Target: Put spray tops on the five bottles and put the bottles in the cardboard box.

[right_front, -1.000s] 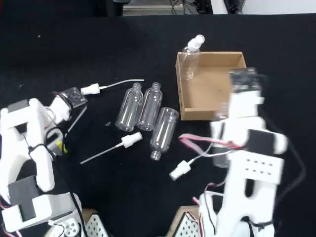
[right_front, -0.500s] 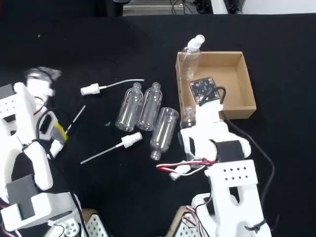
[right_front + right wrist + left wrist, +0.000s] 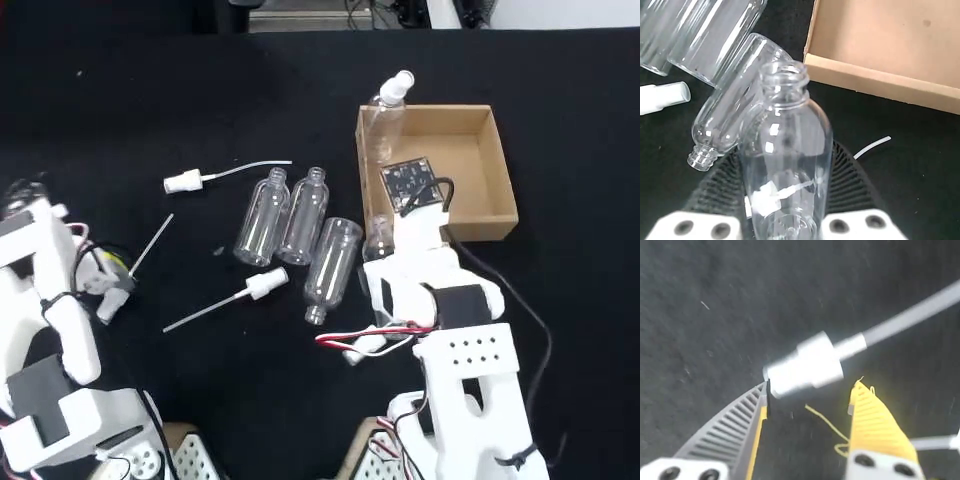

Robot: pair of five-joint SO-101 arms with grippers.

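Your left gripper [image 3: 810, 387] is over at the left, jaws spread. A spray top [image 3: 805, 365] lies right at its tips, not clamped as far as I can tell. Your right gripper [image 3: 787, 167] is pinching an uncapped bottle [image 3: 785, 150] just near of the cardboard box [image 3: 485, 228]. Looks like the capping step to me. Next you'd grab that top and feed its tube down the bottle's neck.
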